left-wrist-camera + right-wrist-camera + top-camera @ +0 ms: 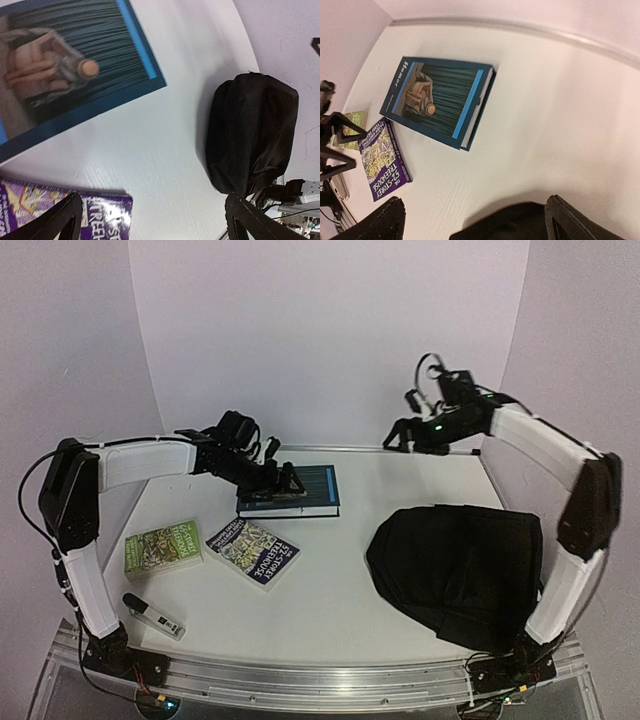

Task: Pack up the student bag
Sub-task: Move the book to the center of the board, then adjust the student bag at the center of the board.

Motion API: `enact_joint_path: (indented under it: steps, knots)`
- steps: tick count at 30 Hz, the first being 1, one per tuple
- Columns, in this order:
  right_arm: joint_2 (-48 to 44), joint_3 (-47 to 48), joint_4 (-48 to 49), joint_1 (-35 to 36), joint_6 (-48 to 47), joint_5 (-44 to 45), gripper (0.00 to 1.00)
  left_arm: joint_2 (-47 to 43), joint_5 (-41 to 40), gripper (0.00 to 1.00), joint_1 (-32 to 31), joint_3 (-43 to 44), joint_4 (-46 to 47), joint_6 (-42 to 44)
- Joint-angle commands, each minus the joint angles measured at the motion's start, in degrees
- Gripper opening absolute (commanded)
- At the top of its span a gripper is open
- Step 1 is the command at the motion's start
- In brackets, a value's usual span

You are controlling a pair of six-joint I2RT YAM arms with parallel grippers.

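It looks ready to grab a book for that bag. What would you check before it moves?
1. Left fingers open and empty: ok.
2. Left fingers above the blue book: ok in the top view; whether they touch it, cannot tell.
3. Blue book lying flat, clear of the purple book: ok.
4. Right fingers open, empty, lifted off the table: ok.
5. Bag open to take a book: cannot tell; no opening shows in any view.

Bright even light, soft shadows, fisheye edges
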Motion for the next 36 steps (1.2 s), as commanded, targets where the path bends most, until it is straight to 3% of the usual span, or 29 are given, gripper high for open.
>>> enact_joint_path:
  steps: [1,11,20,23,25,26,31,33,36]
  knots:
    - [-14.8,-10.9,-10.4,-5.8,-6.7,9.9,0.98,7.3,5.5,1.0,-2.5,9.1,0.9,4.8]
    - [-34.0,-31.6,-23.8,-16.4,-15.5,23.5,0.98,24.7,10.2,1.0,-10.7,27.9,-0.2,6.7]
    - [-32.9,-33.4,-28.1,-22.5,-21.6,30.9,0.98,35.8,12.0,1.0,-16.1,39.4,-0.2,4.9]
    - [-31.3,-34.8,-28.8,-22.5,-23.2,31.3,0.98,37.9,12.8,0.95,-16.7,41.4,0.3,3.9]
    - [-29.9,-35.4,-28.9,-22.6,-24.3,31.2,0.98,38.5,13.2,0.88,-16.9,41.5,1.0,3.4]
    - [-28.8,-35.6,-28.7,-22.6,-25.0,31.0,0.98,38.4,13.5,0.79,-17.0,41.0,1.4,3.2]
    - [-21.5,-34.6,-25.7,-22.6,-25.9,27.7,0.95,32.2,11.9,0.24,-17.0,30.3,6.8,2.0]
    - [-17.3,-32.6,-23.9,-22.6,-25.0,25.2,0.89,27.3,10.7,0.11,-17.0,21.7,11.0,1.1]
    - [-10.7,-27.2,-22.3,-22.5,-23.2,20.1,0.8,21.8,9.7,0.03,-17.3,11.2,14.7,0.9]
